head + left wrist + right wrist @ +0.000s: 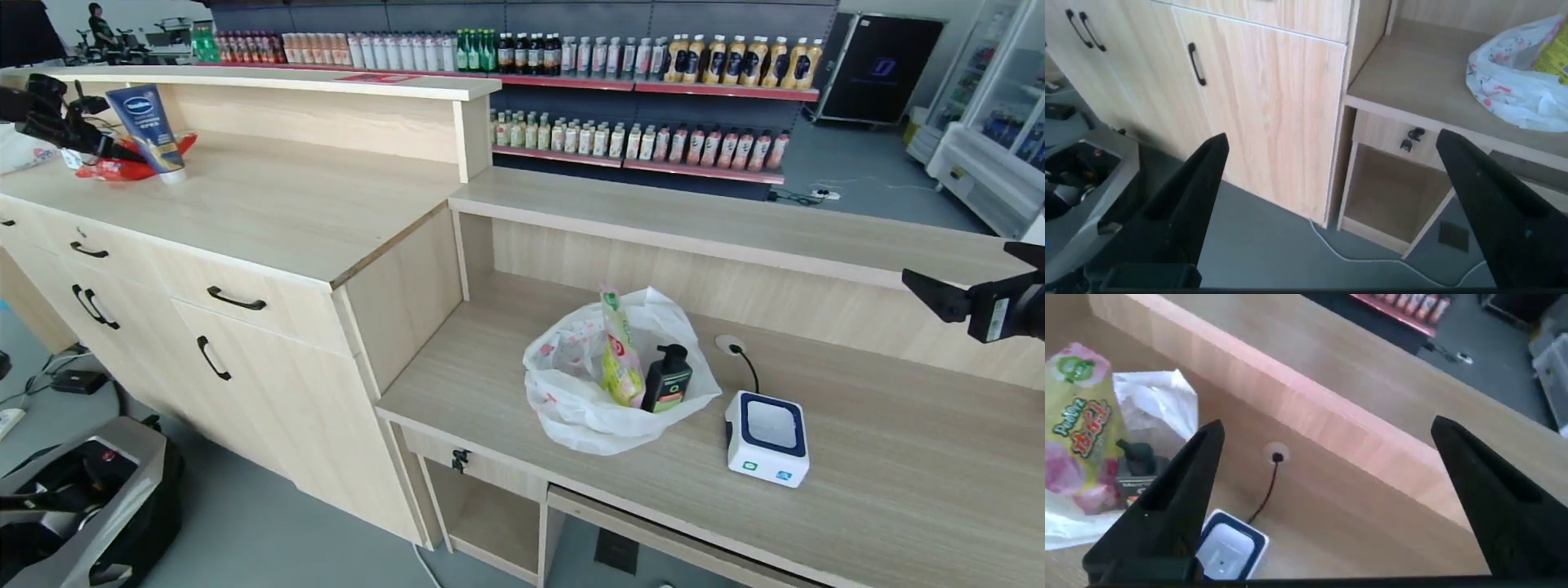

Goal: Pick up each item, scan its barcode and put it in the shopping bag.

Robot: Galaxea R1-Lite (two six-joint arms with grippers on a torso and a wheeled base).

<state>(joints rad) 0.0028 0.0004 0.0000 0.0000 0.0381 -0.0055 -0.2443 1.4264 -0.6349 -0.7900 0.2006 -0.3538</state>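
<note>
Together, shopping bag (571,404) and scanner (767,438) sit near the desk (914,465) edge.

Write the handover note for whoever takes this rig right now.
Left tool: open, empty, facing the cabinet doors.
Right tool: open, empty, above the lower counter near the scanner.
Done: snack packet and black pump bottle are in the shopping bag.
Left: blue tube and red packet on the upper counter, to scan and bag.
</note>
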